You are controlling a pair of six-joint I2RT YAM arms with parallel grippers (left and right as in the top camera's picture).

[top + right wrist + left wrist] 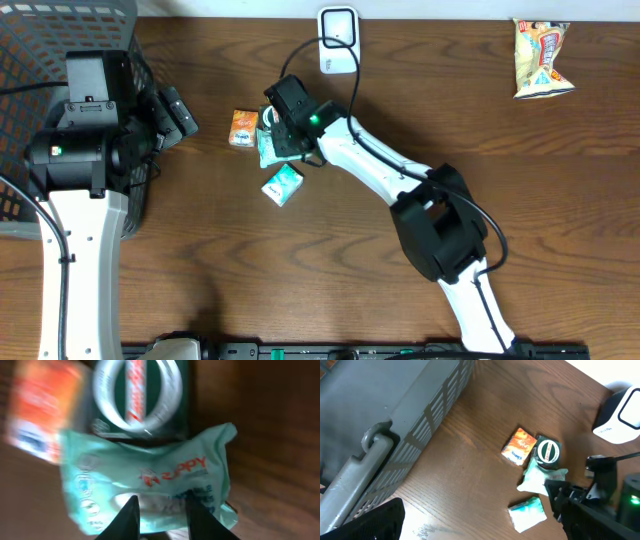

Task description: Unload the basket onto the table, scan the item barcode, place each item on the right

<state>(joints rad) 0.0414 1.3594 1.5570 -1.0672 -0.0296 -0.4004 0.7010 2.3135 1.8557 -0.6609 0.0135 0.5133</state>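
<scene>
While your right gripper (162, 502) is part open over the packet (150, 477) near centre, your left gripper (178, 112) gapes by the basket (30, 50) at nine o'clock; scanner (338, 40) at twelve, bare wood table (540, 200) toward four o'clock.

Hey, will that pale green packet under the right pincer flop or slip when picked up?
The green packet looks like crinkled film, so probably floppy and light. Its smooth wrap may slip; lying flat, it shouldn't roll.
</scene>
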